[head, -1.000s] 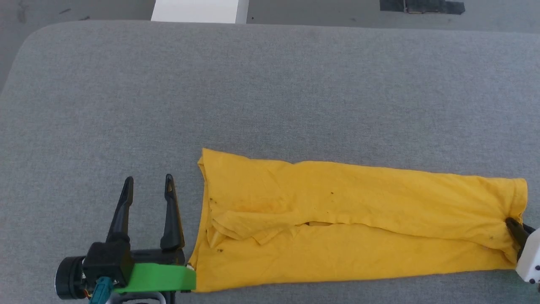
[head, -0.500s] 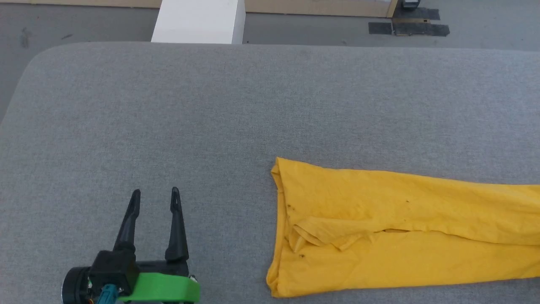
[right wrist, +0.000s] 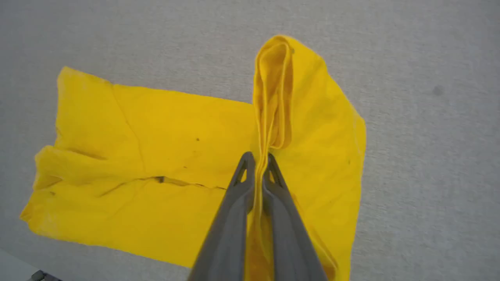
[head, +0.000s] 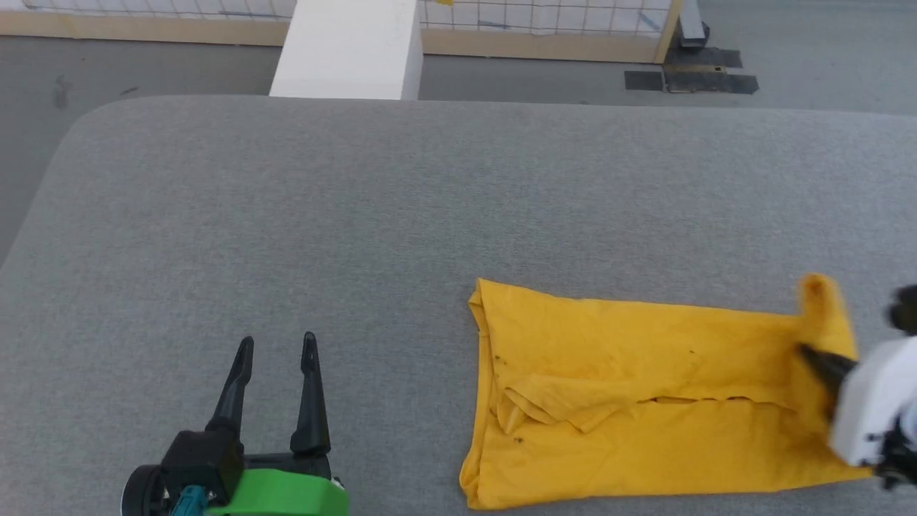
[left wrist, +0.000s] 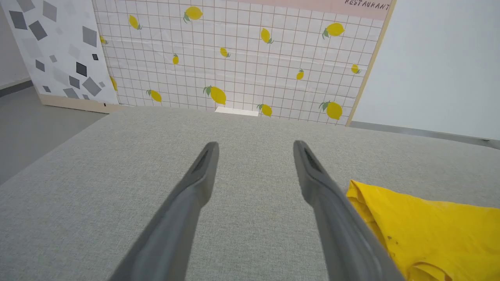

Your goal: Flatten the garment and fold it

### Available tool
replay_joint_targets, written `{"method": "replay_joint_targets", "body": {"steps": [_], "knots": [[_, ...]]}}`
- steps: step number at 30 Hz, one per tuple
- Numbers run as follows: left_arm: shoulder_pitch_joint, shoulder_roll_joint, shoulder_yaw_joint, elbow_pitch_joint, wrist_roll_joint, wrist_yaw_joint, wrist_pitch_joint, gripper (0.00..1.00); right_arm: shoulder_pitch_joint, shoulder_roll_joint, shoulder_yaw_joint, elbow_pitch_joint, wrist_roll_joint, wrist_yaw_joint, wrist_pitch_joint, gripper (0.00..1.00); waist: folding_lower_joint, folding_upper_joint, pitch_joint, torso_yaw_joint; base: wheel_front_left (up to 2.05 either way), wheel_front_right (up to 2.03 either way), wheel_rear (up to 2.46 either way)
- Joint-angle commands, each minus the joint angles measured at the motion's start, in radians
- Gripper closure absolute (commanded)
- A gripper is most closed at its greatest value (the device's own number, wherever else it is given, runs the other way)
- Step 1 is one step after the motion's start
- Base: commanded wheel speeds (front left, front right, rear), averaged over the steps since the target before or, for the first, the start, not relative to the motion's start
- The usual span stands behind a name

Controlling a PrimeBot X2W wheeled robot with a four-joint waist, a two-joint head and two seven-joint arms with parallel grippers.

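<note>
Right gripper (right wrist: 258, 159) is clamped tight on the raised end fold of the garment (right wrist: 156, 128), the rest lies folded flat on the grey table (head: 358, 201) beyond its fingertips, and the left gripper (head: 277, 345) gapes wide and empty, cloth off to its right, not touching.

Staged robot-test room. Wood-edged backdrop panels (left wrist: 242, 58) (lemon-print tile, lettered "RESTAURANT") stand behind a grey fabric-covered worktop (head: 358, 215); black tape patches (head: 691, 80) lie on the bare grey floor (head: 143, 64).

Matt yellow cloth garment (head: 609, 444) on coarse grey woven tabletop (head: 286, 215).
</note>
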Motion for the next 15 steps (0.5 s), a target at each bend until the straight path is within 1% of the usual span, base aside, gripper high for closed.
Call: {"method": "replay_joint_targets", "body": {"steps": [1, 4, 7, 12, 15], "knots": [[0.016, -0.005, 0.007, 0.002, -0.001, -0.004, -0.007, 0.00, -0.021, 0.020, 0.027, -0.027, 0.012, -0.001, 0.012, 1.00, 0.0000, 0.0000, -0.001, 0.011, 0.00, 0.00, 0.00], [0.021, -0.012, 0.015, 0.001, -0.006, -0.006, -0.007, 0.00, -0.060, 0.051, 0.119, -0.073, 0.008, -0.001, 0.034, 1.00, 0.0000, 0.0000, 0.002, 0.027, 0.00, 0.00, 0.00], [0.024, -0.020, 0.024, 0.000, -0.008, -0.009, -0.007, 0.00, -0.118, 0.075, 0.200, -0.065, 0.008, -0.001, 0.036, 1.00, 0.0000, 0.0000, 0.005, 0.042, 0.00, 0.00, 0.00], [0.032, -0.030, 0.036, 0.001, -0.008, -0.015, -0.008, 0.00, -0.229, 0.127, 0.357, 0.027, -0.029, -0.001, 0.017, 1.00, 0.0000, 0.0000, 0.010, 0.062, 0.00, 0.00, 0.00], [0.034, -0.034, 0.043, 0.000, -0.005, -0.019, -0.008, 0.00, -0.292, 0.160, 0.440, 0.114, -0.065, -0.001, -0.004, 1.00, 0.0000, 0.0000, 0.015, 0.072, 0.00, 0.00, 0.00]]}}
